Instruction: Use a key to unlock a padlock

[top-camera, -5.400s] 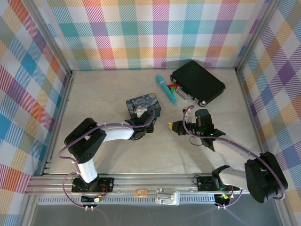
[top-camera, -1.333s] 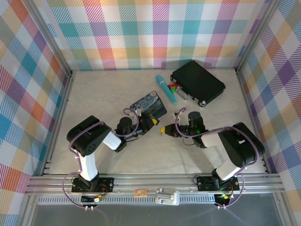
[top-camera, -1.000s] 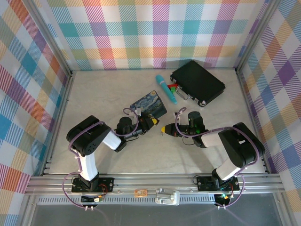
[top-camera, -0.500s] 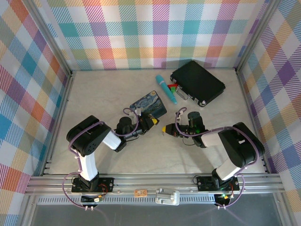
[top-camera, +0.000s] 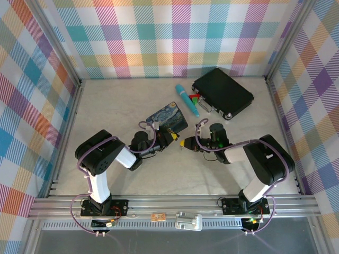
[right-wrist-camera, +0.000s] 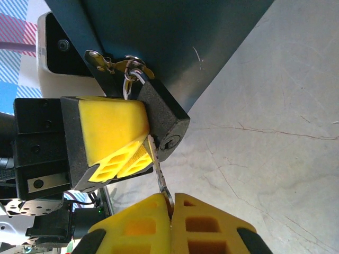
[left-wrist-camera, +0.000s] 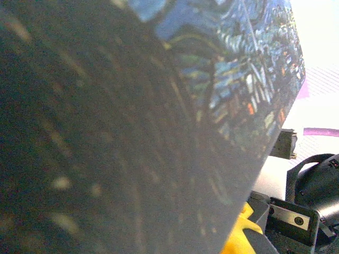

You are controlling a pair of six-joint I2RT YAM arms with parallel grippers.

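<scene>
The small black padlock (right-wrist-camera: 161, 114) hangs by its shackle from the hasp of the Starry-Night tin (top-camera: 167, 117), whose dark underside tilts over it. My left gripper (top-camera: 170, 138) is shut on the padlock, with one yellow finger (right-wrist-camera: 108, 132) pressed flat to its side. My right gripper (right-wrist-camera: 170, 211) is shut on the silvery key (right-wrist-camera: 161, 177). The blade points up at the lock. Its tip sits just left of the round keyhole (right-wrist-camera: 170, 142), between the padlock body and the left finger, not inside the hole. In the left wrist view the tin (left-wrist-camera: 212, 106) is very close.
A teal pen-like stick (top-camera: 187, 100) and a big black case (top-camera: 222, 92) lie behind the grippers. Bare marbled tabletop (right-wrist-camera: 275, 132) lies to the right of the lock. Plaid walls enclose the table.
Since the oldest frame my left gripper has risen, my right has come lower and the tin has tilted. Over the last second my right gripper has edged left, bringing the key up to the padlock.
</scene>
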